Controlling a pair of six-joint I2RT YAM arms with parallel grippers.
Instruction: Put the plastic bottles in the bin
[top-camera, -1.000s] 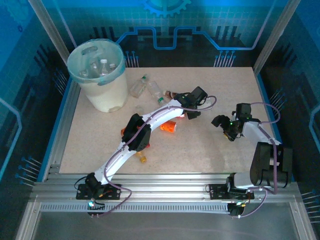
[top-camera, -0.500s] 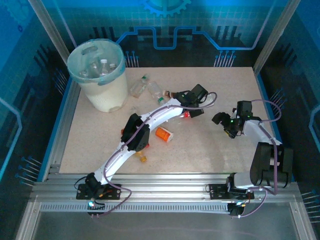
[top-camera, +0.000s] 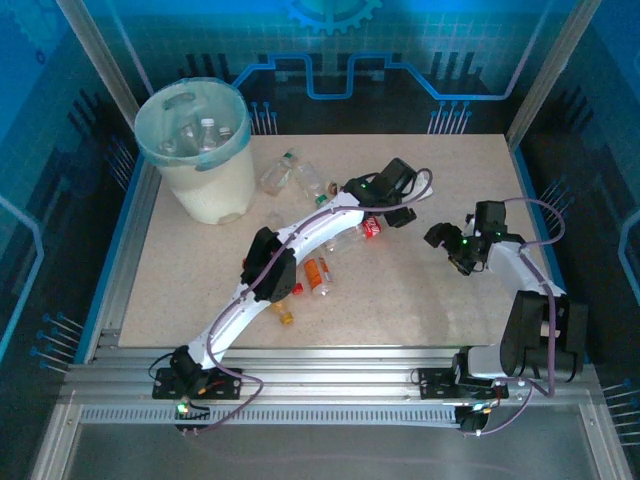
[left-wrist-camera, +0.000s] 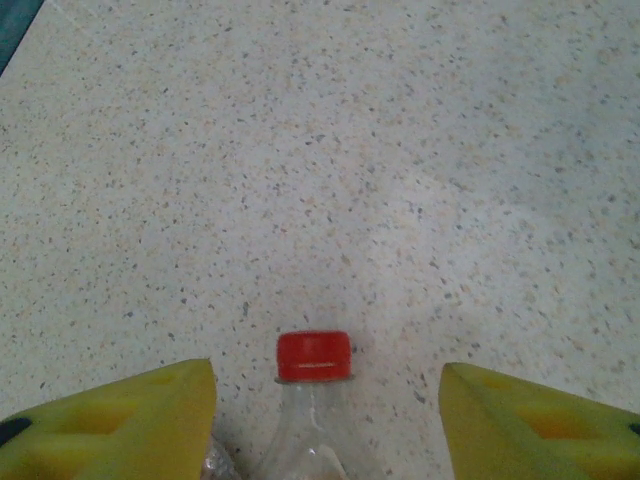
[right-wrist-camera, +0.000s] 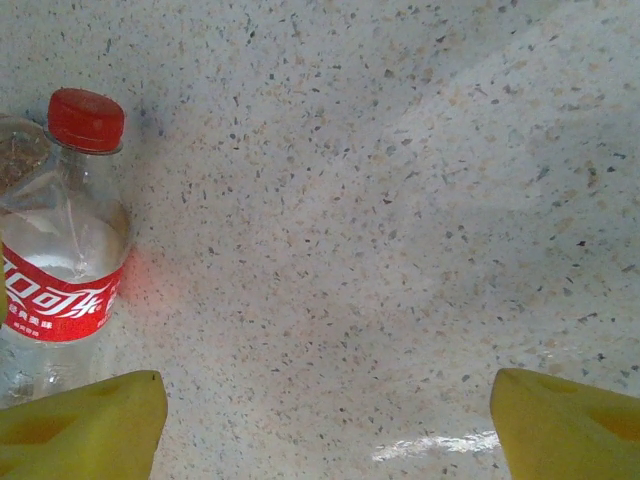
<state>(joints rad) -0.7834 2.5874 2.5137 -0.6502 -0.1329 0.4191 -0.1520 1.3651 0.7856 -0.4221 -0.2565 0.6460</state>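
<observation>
Left wrist view: a clear, red-capped bottle (left-wrist-camera: 313, 357) lies on the speckled table (left-wrist-camera: 400, 150) between the left gripper's (left-wrist-camera: 327, 380) parted jaws, which stand clear of its cap. The left arm reaches diagonally across mid-table. The right gripper (right-wrist-camera: 325, 390), bent low just beside it, gapes empty. The bin (top-camera: 146, 140) stands far left.

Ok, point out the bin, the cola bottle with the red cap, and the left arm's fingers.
bin (top-camera: 215, 190): top external view, white side wall.
cola bottle (right-wrist-camera: 55, 300): right wrist view, red label.
left fingers (left-wrist-camera: 110, 425): left wrist view, yellow pad at lower left.
</observation>
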